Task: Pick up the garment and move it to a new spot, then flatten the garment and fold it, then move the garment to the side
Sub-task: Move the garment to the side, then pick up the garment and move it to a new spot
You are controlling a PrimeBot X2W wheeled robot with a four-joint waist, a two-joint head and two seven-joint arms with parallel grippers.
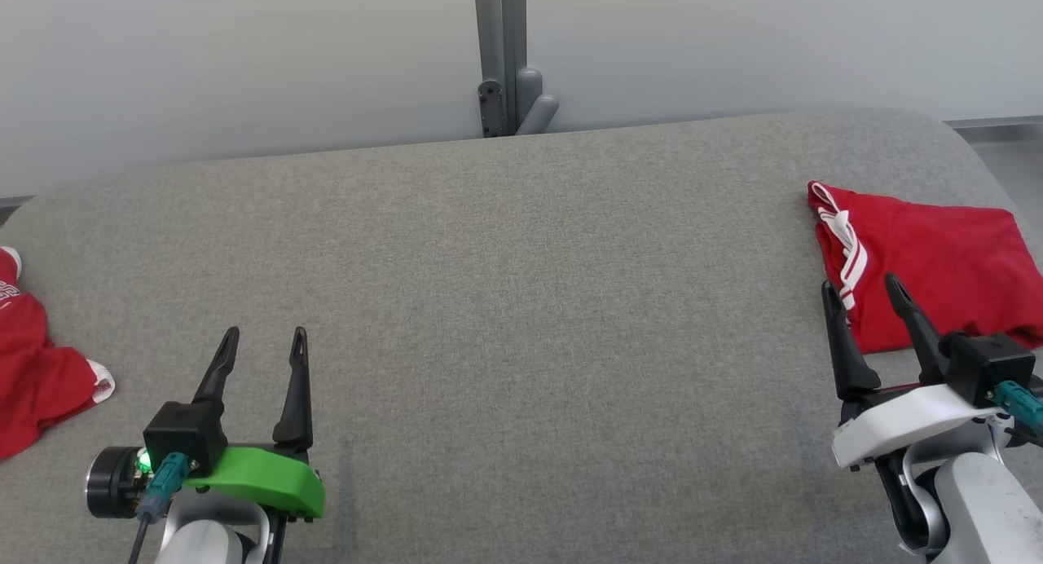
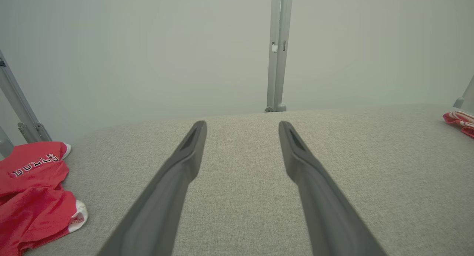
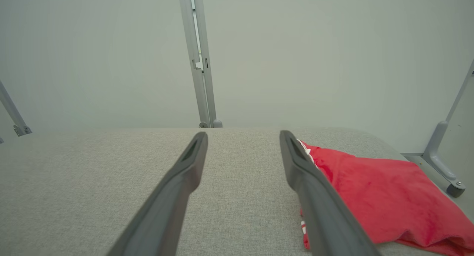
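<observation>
Bright, soft, even light, no glare; just a faint shadow beside the left gripper (image 1: 266, 336) on the table (image 1: 521, 303). Head view sharp. Wrist views hazy and washed out with low contrast, close fingers (image 2: 177, 182) a bit soft, and side posts (image 3: 457, 100) lean inward from wide-angle distortion.

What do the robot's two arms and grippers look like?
Both grippers have two long dark fingers on a black block with a teal plug. The left gripper has a green shell and a lit green light; the right gripper has a white shell. Forearms are pale grey.
</observation>
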